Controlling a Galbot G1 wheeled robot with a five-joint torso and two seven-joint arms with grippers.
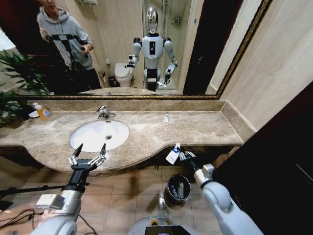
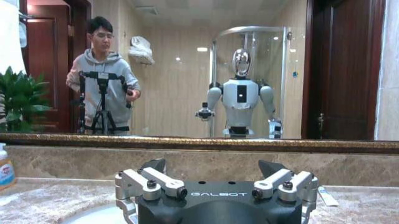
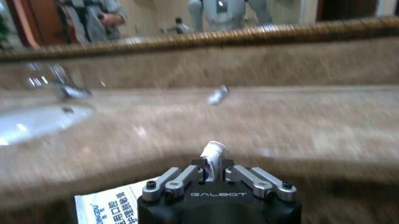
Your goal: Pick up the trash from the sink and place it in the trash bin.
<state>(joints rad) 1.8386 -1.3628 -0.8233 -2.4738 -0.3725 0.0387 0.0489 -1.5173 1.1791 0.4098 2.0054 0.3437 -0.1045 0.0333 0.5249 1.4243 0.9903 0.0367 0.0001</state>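
The white oval sink (image 1: pixel 88 139) sits in the marble counter, with its chrome faucet (image 1: pixel 103 112) behind it. My left gripper (image 1: pixel 89 151) hovers open at the counter's front edge, just before the basin, holding nothing; its fingers (image 2: pixel 153 166) stand wide apart. My right gripper (image 1: pixel 182 155) is off the counter's front edge, shut on a long white packet (image 1: pixel 172 154) with blue print (image 3: pixel 110 206). It hangs above the dark round trash bin (image 1: pixel 170 194) on the floor, which has small items inside. A small white tube (image 1: pixel 166 117) lies on the counter right of the faucet.
An orange bottle with a white cap (image 1: pixel 44 113) stands at the counter's far left beside a plant (image 1: pixel 14 73). A mirror runs along the wall behind. A wall and dark panel close in on the right. Cables lie on the tiled floor at lower left.
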